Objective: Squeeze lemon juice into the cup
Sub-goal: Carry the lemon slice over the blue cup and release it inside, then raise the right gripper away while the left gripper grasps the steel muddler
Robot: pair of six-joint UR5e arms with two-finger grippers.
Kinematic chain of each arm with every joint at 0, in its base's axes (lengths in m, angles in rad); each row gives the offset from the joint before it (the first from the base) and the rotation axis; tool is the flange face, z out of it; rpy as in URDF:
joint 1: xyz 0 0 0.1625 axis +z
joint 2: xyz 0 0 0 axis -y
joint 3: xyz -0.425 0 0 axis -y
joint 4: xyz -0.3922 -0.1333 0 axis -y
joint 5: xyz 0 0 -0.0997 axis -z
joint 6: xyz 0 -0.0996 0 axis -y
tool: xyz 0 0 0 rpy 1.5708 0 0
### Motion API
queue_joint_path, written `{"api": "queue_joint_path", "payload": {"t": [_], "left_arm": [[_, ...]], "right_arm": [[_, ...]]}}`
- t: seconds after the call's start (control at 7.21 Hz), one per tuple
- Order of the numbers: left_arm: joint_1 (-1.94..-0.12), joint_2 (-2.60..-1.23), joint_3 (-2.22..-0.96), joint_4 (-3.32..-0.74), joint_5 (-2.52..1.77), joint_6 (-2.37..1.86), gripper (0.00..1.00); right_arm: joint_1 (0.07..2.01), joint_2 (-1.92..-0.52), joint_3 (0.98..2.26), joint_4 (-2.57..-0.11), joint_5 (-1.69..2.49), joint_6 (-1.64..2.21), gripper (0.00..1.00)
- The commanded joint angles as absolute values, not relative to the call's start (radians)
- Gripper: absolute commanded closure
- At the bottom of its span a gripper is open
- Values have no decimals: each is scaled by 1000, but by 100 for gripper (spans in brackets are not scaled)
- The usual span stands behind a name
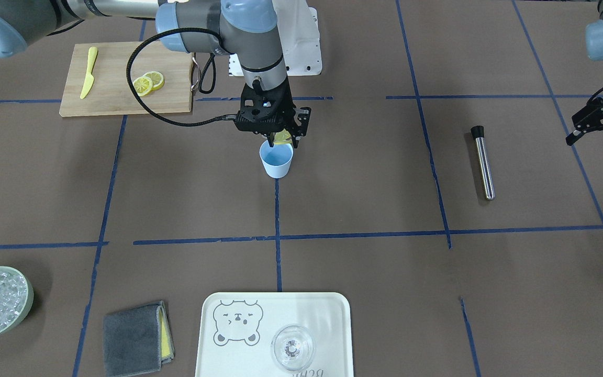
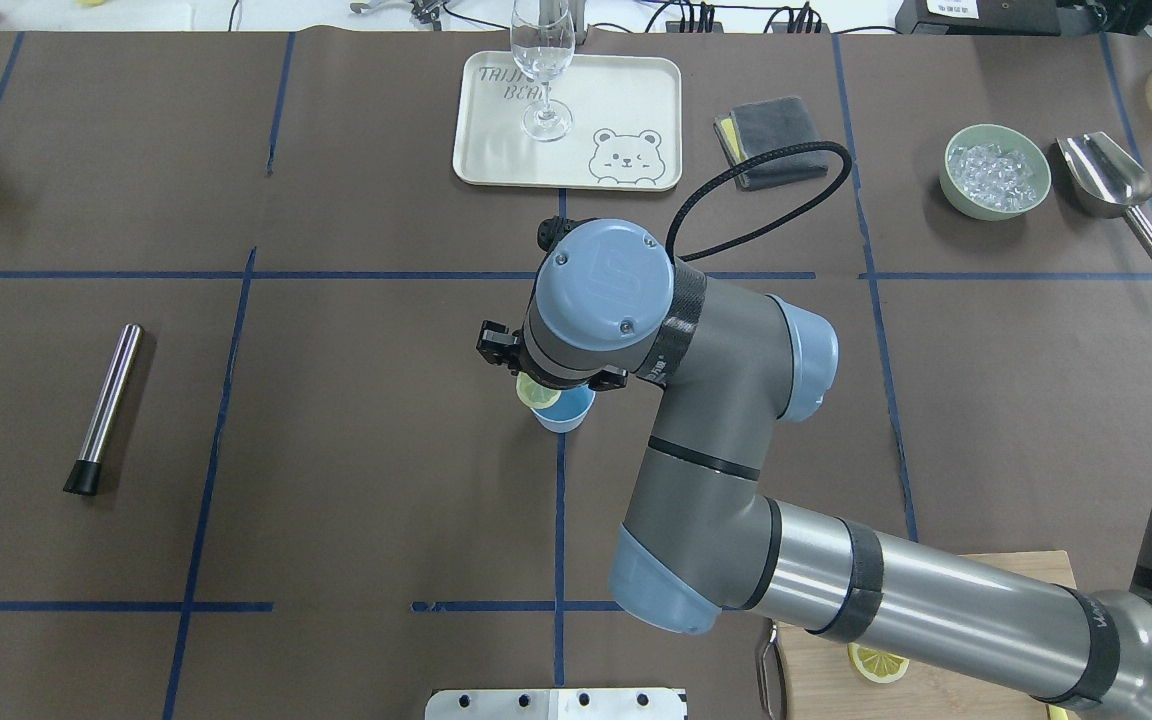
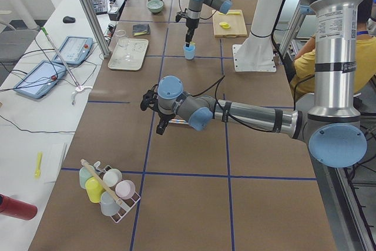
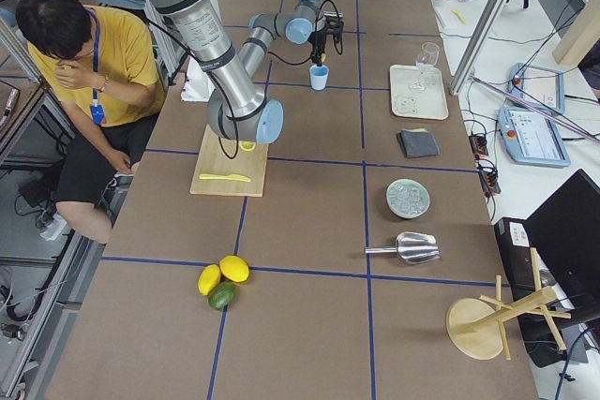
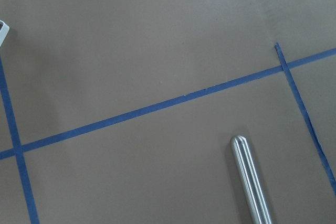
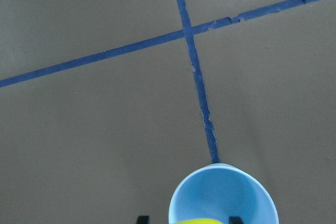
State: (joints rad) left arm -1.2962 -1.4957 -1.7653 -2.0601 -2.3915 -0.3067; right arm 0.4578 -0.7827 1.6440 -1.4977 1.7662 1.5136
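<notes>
Far to the left of the cup (image 1: 276,161), the left hand (image 1: 594,146) hangs over the tabletop (image 1: 359,199) with its fingers spread apart. Closer to the cup on that side lies a metal rod (image 1: 482,162). Now the centre: the right hand (image 1: 283,139) is letting go of the lemon slice (image 1: 282,136), right above the cup's mouth, near its rim. Off to the cup's right, a cutting board (image 1: 123,94) carries two more slices (image 1: 148,82) and a yellow knife (image 1: 88,72).

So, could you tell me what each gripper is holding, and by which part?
The right gripper is letting go of the lemon, over the cup; the left gripper holds nothing.
</notes>
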Motion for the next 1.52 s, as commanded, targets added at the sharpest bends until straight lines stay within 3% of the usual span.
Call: {"api": "queue_joint_path", "payload": {"t": [0.0,0.69,1.11,1.39], "left_arm": [[-1296,-1496,-1766,-2060,-2391,-307,0],[-1270,-1505,-1743,-2059,-2387,-324,0],[-931,-1644,-1720,-2054,-2128,-654,0],[-845,-1649,-1692,-2059,-2045,-792,0]], "right_arm": [[460,-784,1617,-1477,1769,1513,38],[485,-810,1670,-1479,1820,1502,6],[638,-1117,1978,-1482,2006,1415,0],[715,-1233,2033,-1479,2077,1284,0]]}}
